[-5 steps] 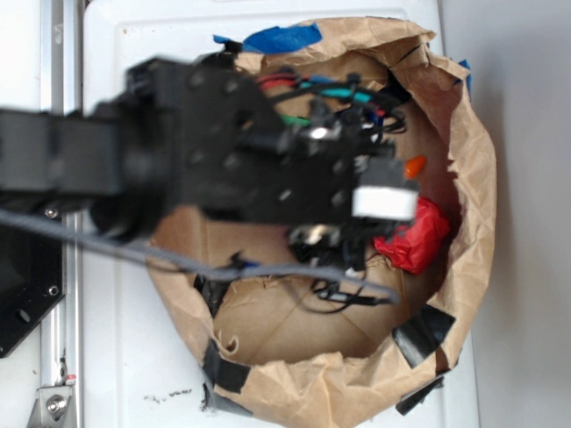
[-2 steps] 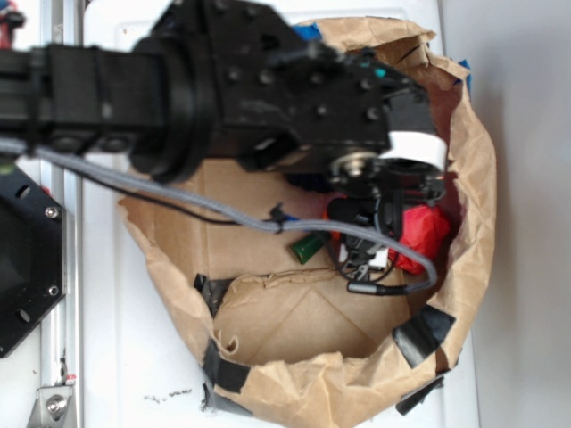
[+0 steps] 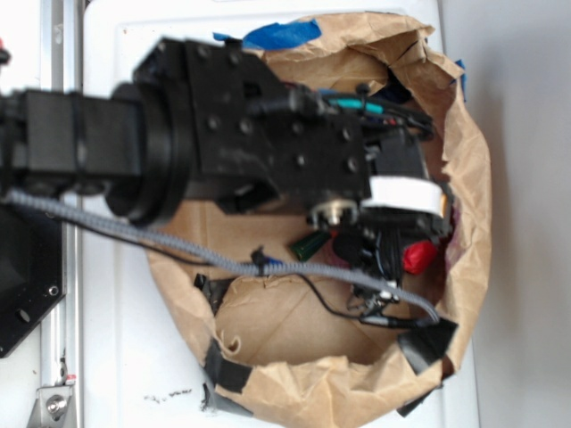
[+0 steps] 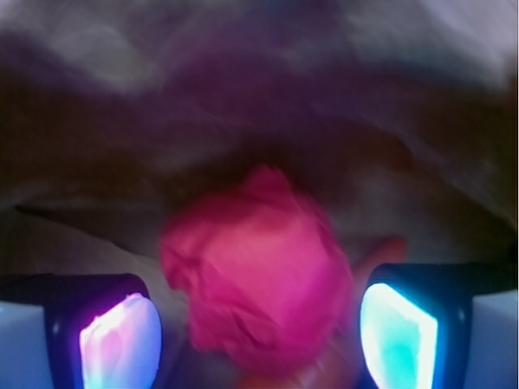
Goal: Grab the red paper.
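Spread wide, the gripper [image 4: 259, 324] has been lowered over the red paper [image 4: 258, 279] by the right wall of the paper bag [image 3: 471, 187], so closing is judged next

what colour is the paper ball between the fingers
Red, reading pinkish-red in the wrist view, where the paper ball shows best.
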